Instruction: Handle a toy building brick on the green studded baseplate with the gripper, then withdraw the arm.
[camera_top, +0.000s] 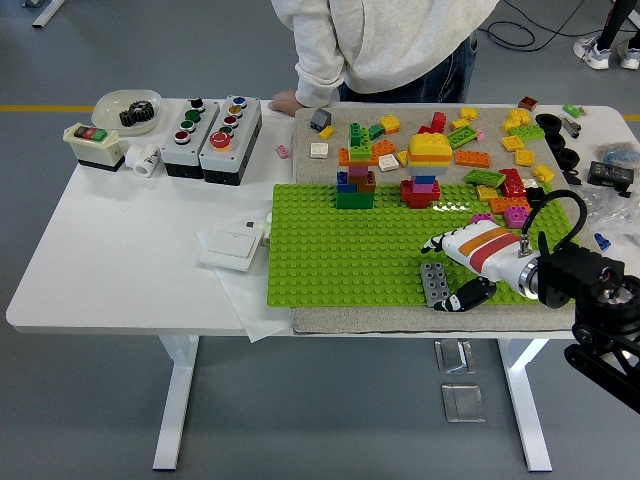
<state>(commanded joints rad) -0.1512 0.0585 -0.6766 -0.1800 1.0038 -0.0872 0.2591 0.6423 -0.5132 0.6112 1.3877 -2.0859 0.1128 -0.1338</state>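
We find a grey studded brick (435, 283) lying at the near right edge of the green baseplate (330, 255). The right hand (462, 270) has its fingers open at the brick's right side. Two stacked brick towers (356, 170) stand at the baseplate's far edge; loose bricks (500, 150) lie beyond.

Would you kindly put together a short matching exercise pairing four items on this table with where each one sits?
Things:
1. grey brick
2. white bowl
3. person's hand
4. right hand

Places:
A. far left corner of the table
B. near right part of the green baseplate
C. far table edge, beside the button boxes
D. just right of the grey brick

Pairs: 1-B, 2-A, 3-C, 4-D
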